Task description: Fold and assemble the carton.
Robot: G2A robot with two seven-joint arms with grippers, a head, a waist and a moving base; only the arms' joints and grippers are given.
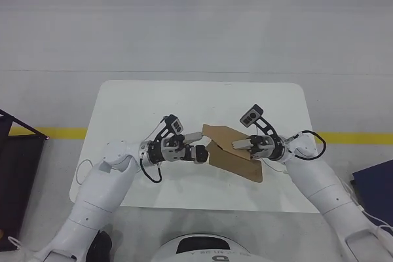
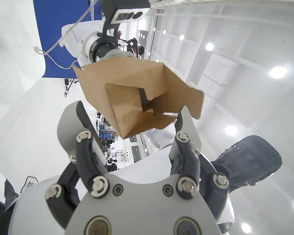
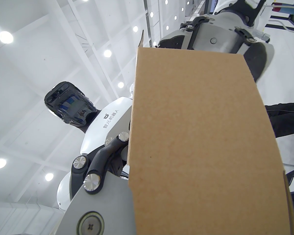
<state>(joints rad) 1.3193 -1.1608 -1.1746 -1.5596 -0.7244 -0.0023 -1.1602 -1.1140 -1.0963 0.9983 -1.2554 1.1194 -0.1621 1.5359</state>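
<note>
The brown carton [image 1: 234, 159] hangs above the middle of the white table [image 1: 131, 111], held by my right gripper alone. My right gripper [image 1: 243, 145] is shut on its right-hand panel, one finger lying on top; in the right wrist view that flat panel [image 3: 198, 135] hides the fingertips. My left gripper [image 1: 202, 145] is at the carton's left end, open. In the left wrist view the carton's end [image 2: 127, 84] faces me with its flaps partly folded in. My left gripper [image 2: 131, 108] has fingers spread wide either side of it, and one fingertip [image 2: 183, 116] is close to a loose flap.
Bare tabletop surrounds the carton on all sides. A yellow floor line [image 1: 52, 133] runs under the table. A dark stand [image 1: 6, 164] sits off the table's left edge and a blue object [image 1: 386, 180] off its right.
</note>
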